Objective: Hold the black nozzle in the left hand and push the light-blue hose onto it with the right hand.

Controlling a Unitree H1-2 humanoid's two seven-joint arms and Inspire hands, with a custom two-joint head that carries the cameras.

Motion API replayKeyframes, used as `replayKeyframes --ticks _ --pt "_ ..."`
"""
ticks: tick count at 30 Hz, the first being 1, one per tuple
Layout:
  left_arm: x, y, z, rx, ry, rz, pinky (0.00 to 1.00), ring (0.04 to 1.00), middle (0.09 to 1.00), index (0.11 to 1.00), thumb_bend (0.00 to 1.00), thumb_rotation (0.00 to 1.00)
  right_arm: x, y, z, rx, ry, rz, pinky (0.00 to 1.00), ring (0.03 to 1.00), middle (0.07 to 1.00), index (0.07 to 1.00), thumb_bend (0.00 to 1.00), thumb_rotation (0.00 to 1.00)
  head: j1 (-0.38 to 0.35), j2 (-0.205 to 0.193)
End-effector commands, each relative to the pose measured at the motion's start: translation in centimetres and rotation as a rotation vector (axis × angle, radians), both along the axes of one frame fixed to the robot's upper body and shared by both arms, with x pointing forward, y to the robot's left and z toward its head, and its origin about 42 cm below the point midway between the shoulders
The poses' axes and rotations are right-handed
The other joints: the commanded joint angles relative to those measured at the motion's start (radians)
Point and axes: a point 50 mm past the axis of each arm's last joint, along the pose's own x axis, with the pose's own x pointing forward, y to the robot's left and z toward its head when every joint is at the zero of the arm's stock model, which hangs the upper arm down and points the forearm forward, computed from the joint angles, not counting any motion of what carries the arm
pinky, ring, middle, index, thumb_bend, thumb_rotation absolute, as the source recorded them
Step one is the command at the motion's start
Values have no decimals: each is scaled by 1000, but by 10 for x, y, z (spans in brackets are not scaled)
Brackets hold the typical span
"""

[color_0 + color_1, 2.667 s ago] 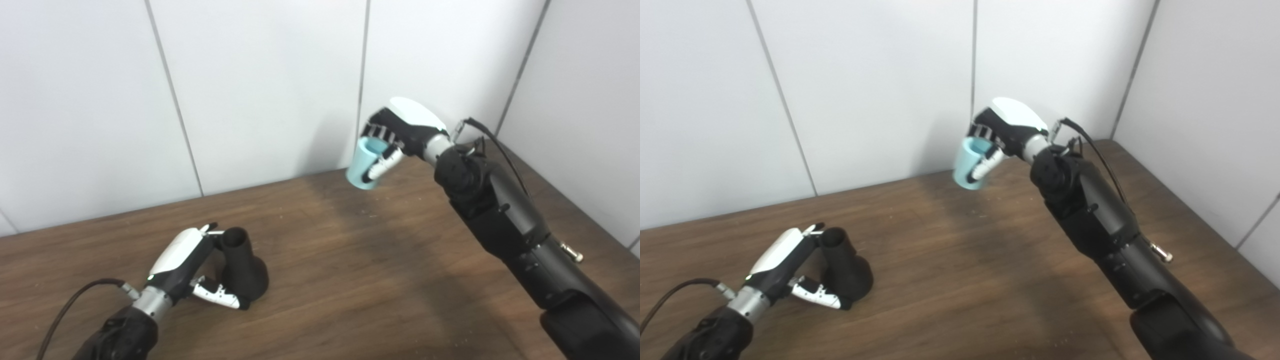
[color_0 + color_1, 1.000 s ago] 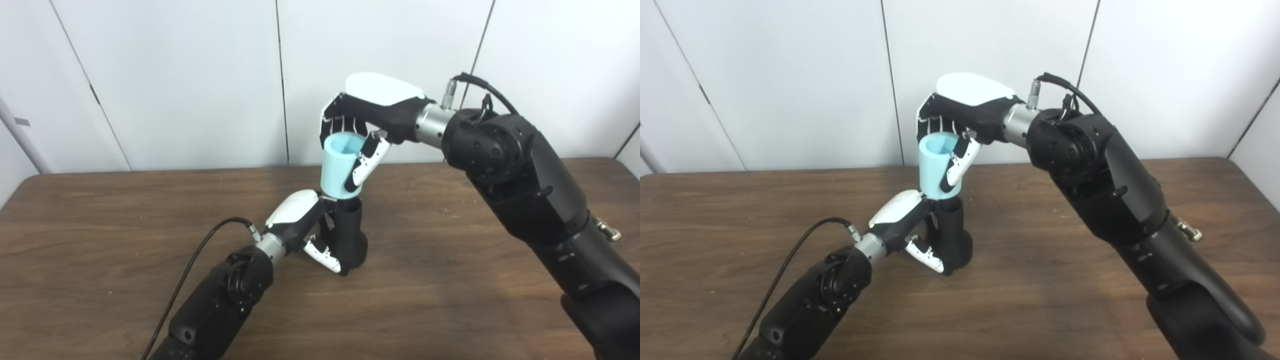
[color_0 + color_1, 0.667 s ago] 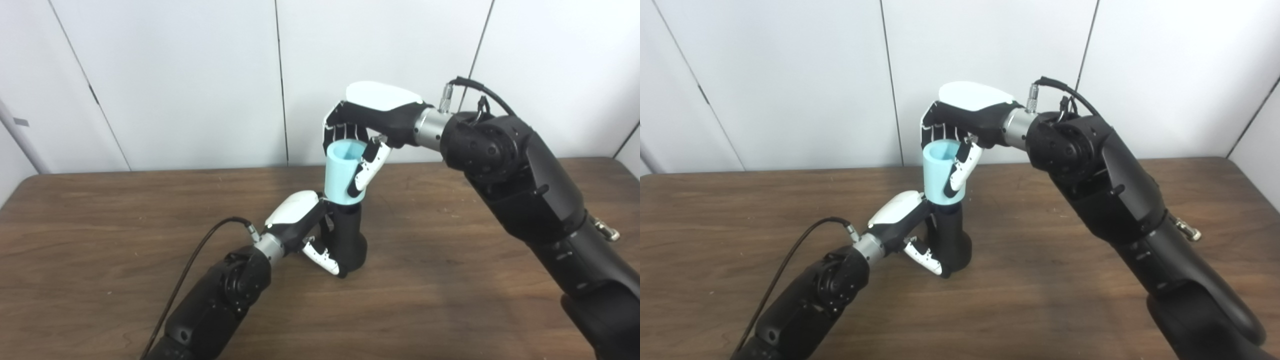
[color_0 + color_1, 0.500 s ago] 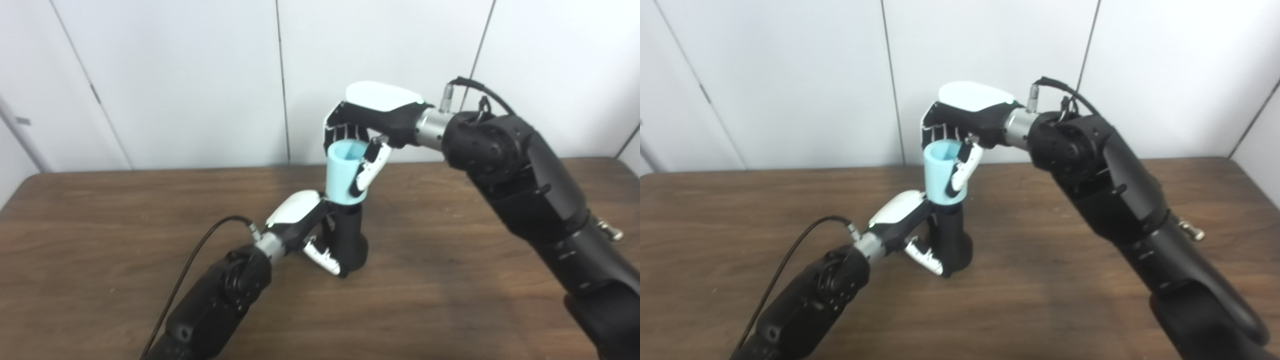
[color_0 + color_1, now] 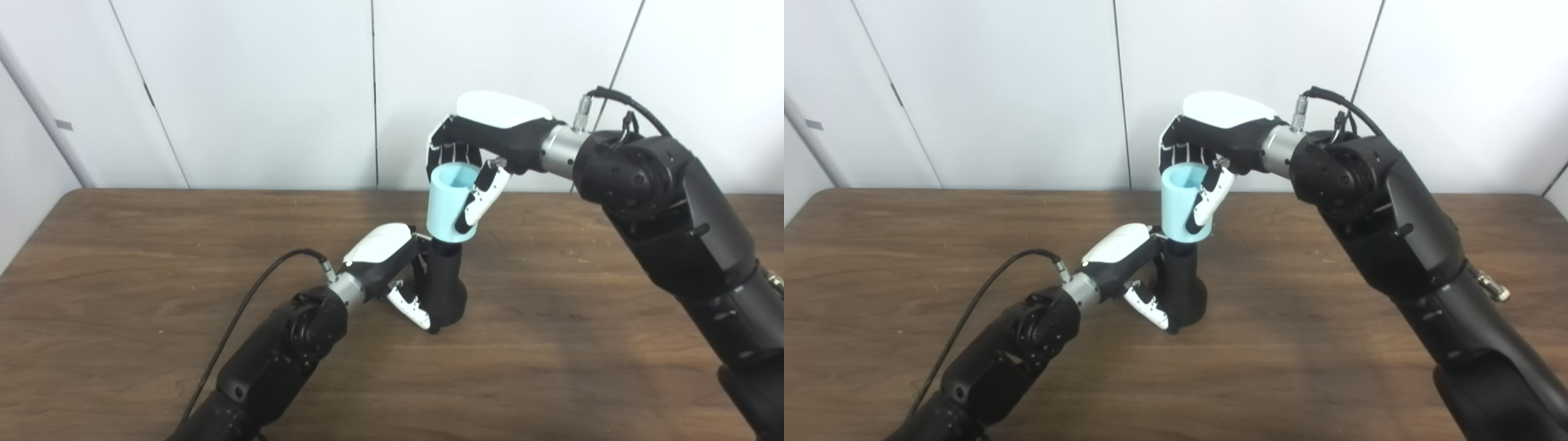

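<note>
The black nozzle (image 5: pixel 446 286) stands upright on the wooden table (image 5: pixel 122 257), wide base down, near the middle. My left hand (image 5: pixel 392 263) is shut around its left side, thumb curled across the lower front. The light-blue hose (image 5: pixel 449 203), a short open tube, sits over the top of the nozzle's neck, slightly tilted. My right hand (image 5: pixel 484 141) is shut on the hose from above and behind, with its thumb (image 5: pixel 1205 202) pressed down the front. How far the neck reaches inside the hose is hidden.
White wall panels (image 5: pixel 257 92) close off the table's far edge. A black cable (image 5: pixel 245 312) runs along my left forearm. Bare table top lies to the left and at the front right (image 5: pixel 582 367).
The camera has turned left, shifting the whole picture right. Over the last second my right hand held the hose nearly still at the nozzle's neck. The left hand kept its hold.
</note>
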Motion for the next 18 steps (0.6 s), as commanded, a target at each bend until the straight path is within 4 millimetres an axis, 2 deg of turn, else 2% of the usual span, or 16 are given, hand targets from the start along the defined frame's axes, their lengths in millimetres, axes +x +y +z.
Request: replayKeyframes --ticks 1,18 --pt "-4 13 -15 64 65 1 1000 607 476 493 526 0 -5 8 31 17 -103 22 411 468 478 466 505 0 1 1" --pt "-3 10 -17 61 61 -14 1000 603 481 489 526 0 -7 10 23 18 -85 12 391 461 484 468 504 0 5 9"
